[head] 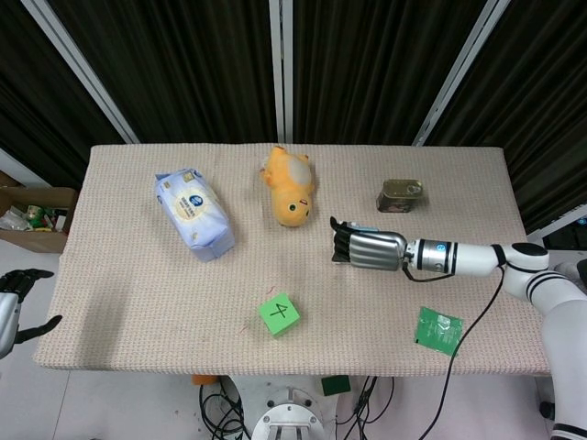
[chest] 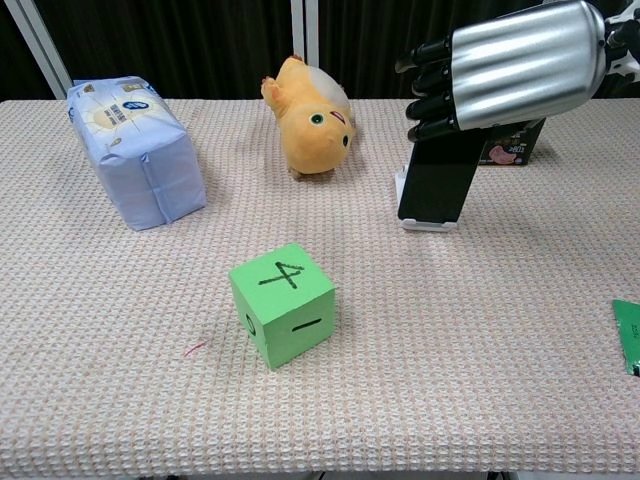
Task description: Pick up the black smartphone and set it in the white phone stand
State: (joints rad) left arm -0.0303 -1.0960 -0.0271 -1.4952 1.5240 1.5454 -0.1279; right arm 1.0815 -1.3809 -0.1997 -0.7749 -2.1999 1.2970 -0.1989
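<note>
In the chest view the black smartphone [chest: 437, 185] stands nearly upright with its lower edge on the lip of the white phone stand [chest: 424, 225]. My right hand [chest: 510, 65] grips the phone's top end from the right, dark fingers curled over its front. From the head view, the right hand [head: 371, 248] covers both phone and stand at the table's middle right. My left hand [head: 14, 302] hangs off the table's front left corner, fingers apart and holding nothing.
A green cube marked 4 [chest: 282, 305] sits in front of the stand. Behind it lie an orange plush [chest: 310, 118] and a blue wipes pack [chest: 138, 150]. A tin can [head: 400, 194] stands behind the right hand. A green packet [head: 438, 330] lies front right.
</note>
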